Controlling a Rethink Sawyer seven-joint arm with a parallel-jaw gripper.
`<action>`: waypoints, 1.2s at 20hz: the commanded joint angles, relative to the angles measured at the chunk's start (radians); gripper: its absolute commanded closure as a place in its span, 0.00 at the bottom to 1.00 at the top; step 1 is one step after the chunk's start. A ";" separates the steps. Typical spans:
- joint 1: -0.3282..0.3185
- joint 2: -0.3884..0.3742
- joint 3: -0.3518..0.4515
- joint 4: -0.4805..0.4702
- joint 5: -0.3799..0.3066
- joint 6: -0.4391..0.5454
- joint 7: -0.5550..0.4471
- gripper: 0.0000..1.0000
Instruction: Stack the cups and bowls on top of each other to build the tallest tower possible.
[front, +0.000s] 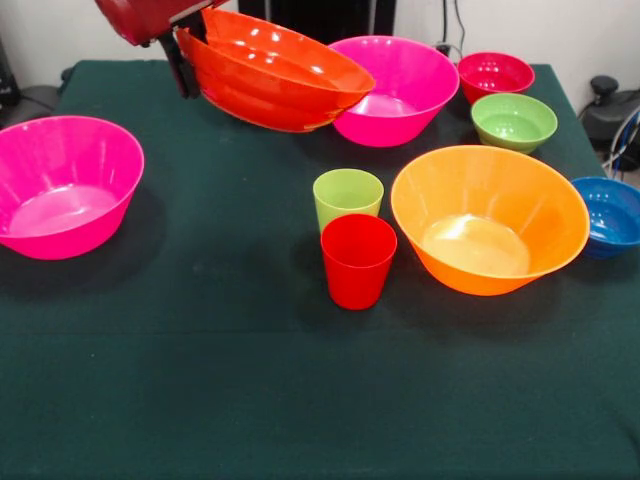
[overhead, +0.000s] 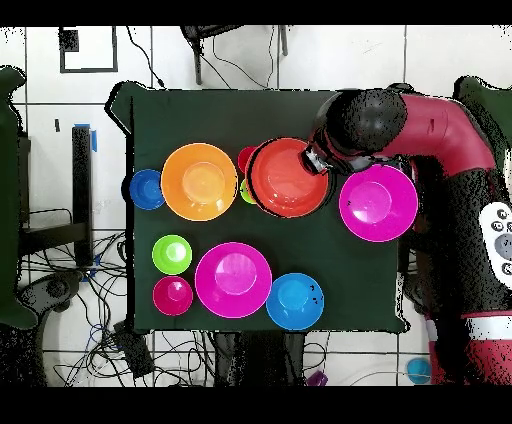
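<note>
My gripper (front: 186, 52) (overhead: 314, 160) is shut on the rim of the medium red-orange bowl (front: 275, 70) (overhead: 288, 178), which hangs tilted above the table. Under it, in the middle of the table, the lime green cup (front: 348, 198) and the red cup (front: 358, 260) stand upright side by side. The big orange bowl (front: 488, 218) (overhead: 199, 181) sits beside the cups, empty. One big pink bowl (front: 65, 185) (overhead: 378, 203) is near the arm's side and another (front: 400, 90) (overhead: 233, 280) is behind the held bowl. Each stands alone.
A small magenta-red bowl (front: 495, 75) (overhead: 172, 295), a green bowl (front: 513, 120) (overhead: 172, 254) and a dark blue bowl (front: 610, 215) (overhead: 146, 189) line one table side. A light blue bowl (overhead: 295, 301) sits by the table edge, hidden in the front view. The dark green cloth (front: 200, 380) covers the table.
</note>
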 joint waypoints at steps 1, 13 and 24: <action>0.068 0.044 -0.007 -0.044 0.017 -0.060 0.087 1.00; 0.099 0.067 -0.038 -0.084 0.044 -0.052 0.126 1.00; 0.104 0.066 -0.048 -0.086 0.052 -0.055 0.120 1.00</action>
